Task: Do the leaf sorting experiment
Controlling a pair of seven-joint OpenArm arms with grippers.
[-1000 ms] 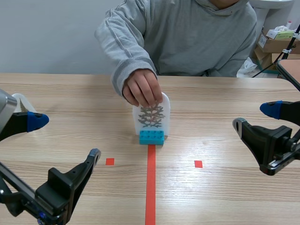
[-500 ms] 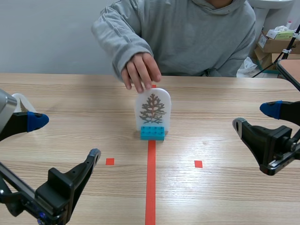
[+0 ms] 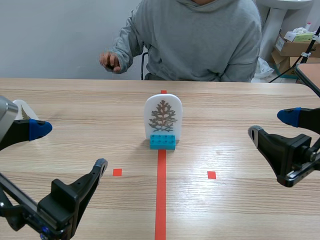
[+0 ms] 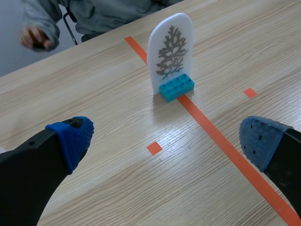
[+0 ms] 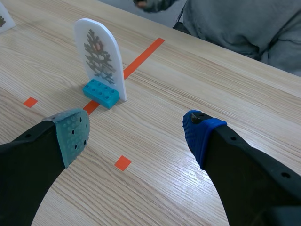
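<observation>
The left gripper (image 4: 168,140) hangs spread wide and the right gripper (image 5: 136,132) part open, both holding and touching nothing. The white leaf card (image 3: 163,116) stands upright in a blue brick base (image 3: 162,142) on the table's (image 3: 240,115) centre tape line, well ahead of both grippers.

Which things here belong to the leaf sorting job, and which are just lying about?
Job:
- leaf card, upright in the blue brick on the red line
- second white card far to the left, partly hidden

Lying about:
- cardboard boxes behind the table, far right
- white bag next to them
</observation>
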